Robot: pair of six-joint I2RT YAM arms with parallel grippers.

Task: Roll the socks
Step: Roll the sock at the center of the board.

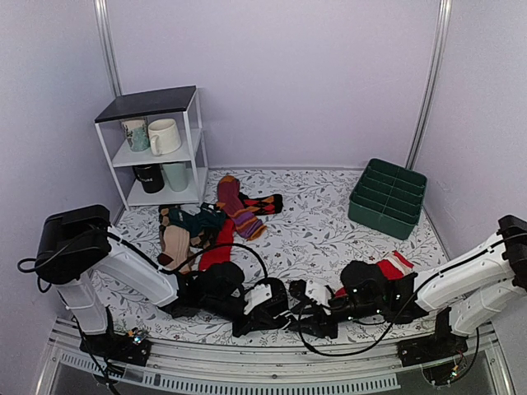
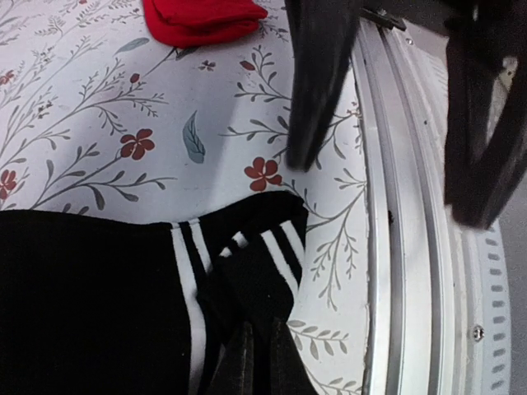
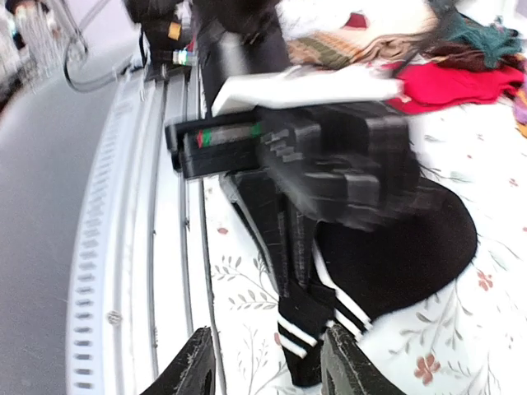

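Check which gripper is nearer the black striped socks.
Left. The left gripper is shut on the socks at their striped cuff; the right gripper stands open just beyond the cuff end, apparently not touching.

**Robot lab test booth**

I'm working in a lab cell: plain lavender booth walls (image 1: 288,82) with metal posts (image 1: 428,82), a floral-clothed counter (image 1: 321,234), an aluminium mounting rail (image 1: 272,358) at 6 o'clock, and a prop mug shelf (image 1: 148,103) at 10 o'clock.

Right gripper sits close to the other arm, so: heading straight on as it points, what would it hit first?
Probably the striped cuff of the socks, just ahead of the open right gripper.
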